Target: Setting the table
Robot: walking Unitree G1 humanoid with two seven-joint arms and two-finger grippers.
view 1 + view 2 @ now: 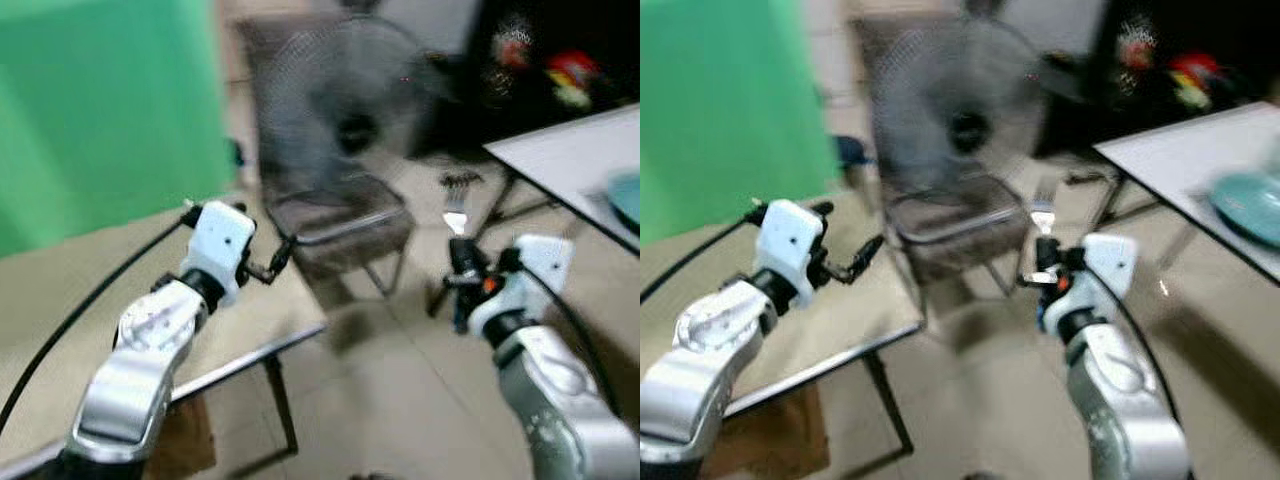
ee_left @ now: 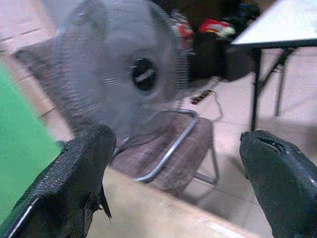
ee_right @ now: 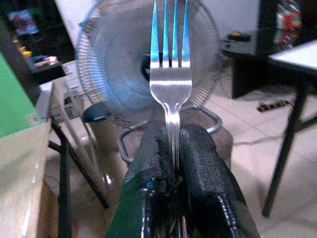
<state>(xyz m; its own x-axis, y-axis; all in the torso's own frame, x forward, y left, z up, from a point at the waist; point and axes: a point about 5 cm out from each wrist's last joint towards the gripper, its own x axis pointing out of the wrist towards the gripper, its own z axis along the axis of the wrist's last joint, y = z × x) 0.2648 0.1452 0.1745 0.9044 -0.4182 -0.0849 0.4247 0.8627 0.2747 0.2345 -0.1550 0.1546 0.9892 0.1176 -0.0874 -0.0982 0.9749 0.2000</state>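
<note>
At centre right of the frame, a fork (image 3: 171, 79) is held upright, clenched by the right gripper (image 3: 174, 153), while the left gripper (image 2: 178, 183) is spread wide.

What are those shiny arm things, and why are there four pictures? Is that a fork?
Those are a robot's two silver arms. Two pictures come from cameras in its head, looking down; the other two come from a small camera on each wrist. Yes, the right gripper has its jaws closed on a fork, prongs pointing up. The left gripper is open and empty, above a beige table. Ahead stand a fan and a chair. A white table on the right carries a teal plate.
</note>
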